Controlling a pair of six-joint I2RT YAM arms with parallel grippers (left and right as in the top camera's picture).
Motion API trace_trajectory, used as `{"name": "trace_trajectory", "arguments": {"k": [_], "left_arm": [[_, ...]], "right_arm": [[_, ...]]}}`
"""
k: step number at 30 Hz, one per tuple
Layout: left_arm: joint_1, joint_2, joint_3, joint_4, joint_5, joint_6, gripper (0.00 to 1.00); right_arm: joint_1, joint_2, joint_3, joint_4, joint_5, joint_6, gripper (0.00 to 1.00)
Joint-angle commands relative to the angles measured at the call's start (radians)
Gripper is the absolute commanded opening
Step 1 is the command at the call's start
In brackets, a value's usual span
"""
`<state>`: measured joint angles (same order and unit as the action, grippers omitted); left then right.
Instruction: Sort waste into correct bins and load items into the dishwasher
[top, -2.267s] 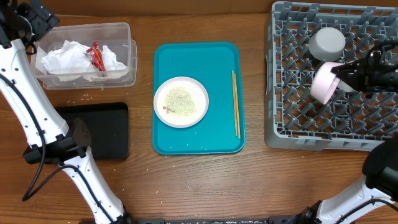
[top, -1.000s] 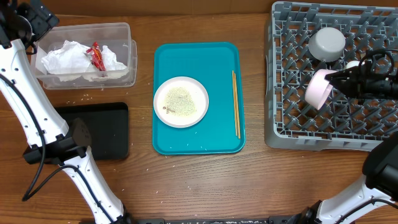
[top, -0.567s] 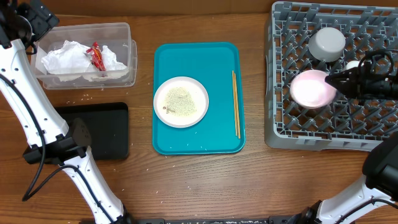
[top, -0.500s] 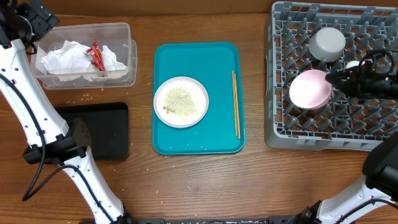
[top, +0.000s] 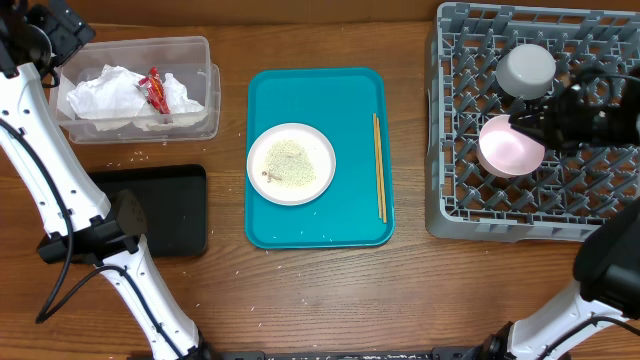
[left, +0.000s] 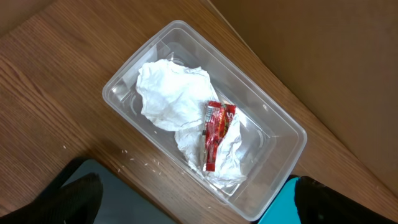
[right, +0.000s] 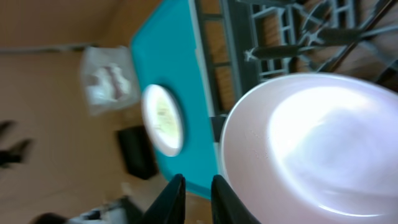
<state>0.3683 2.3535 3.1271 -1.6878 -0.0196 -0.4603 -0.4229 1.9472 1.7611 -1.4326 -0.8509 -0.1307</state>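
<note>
The large pink plate (top: 510, 147) lies tilted among the pegs of the grey dish rack (top: 470, 205), below an upturned grey bowl (top: 526, 67). My right gripper (top: 526, 121) hovers at the plate's upper right edge. In the right wrist view its jaws (right: 199, 180) stand a little apart with nothing between them, and the plate (right: 311, 143) sits just beside the right finger. My left gripper (left: 199, 211) is wide open above the clear tub (left: 273, 118), which holds crumpled napkins (left: 168, 93) and a red wrapper (left: 214, 134). A small white dish of rice (top: 291, 163) sits on the teal tray (top: 330, 215).
Wooden chopsticks (top: 380, 165) lie along the teal tray's right side. The black tray (top: 175, 205) sits below the clear tub (top: 195, 50). Loose rice grains (top: 135, 155) dot the wood between them. The left arm (top: 45, 160) runs down the left edge.
The plate went from standing on edge in my right gripper to lying down in the rack. The right jaws have parted and come off it. The left arm has not moved.
</note>
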Motion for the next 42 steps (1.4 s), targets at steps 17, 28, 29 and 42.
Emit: {"name": "trace_trajectory", "arguments": {"k": [17,28,29,42], "left_arm": [[0.004,-0.003,0.002,-0.002,-0.006,0.023,1.00],[0.004,-0.003,0.002,-0.002,-0.007,0.023,1.00],[0.004,-0.003,0.002,-0.002,-0.007,0.023,1.00],[0.004,-0.003,0.002,-0.002,-0.007,0.023,1.00]], "right_arm": [[0.436,-0.072,0.070,0.033,0.972,0.455,0.42],[0.450,-0.072,-0.043,0.122,0.970,0.484,0.31],[0.450,-0.072,-0.043,0.119,0.969,0.484,0.27],[0.426,-0.074,0.116,-0.004,0.835,0.483,0.04]]}}
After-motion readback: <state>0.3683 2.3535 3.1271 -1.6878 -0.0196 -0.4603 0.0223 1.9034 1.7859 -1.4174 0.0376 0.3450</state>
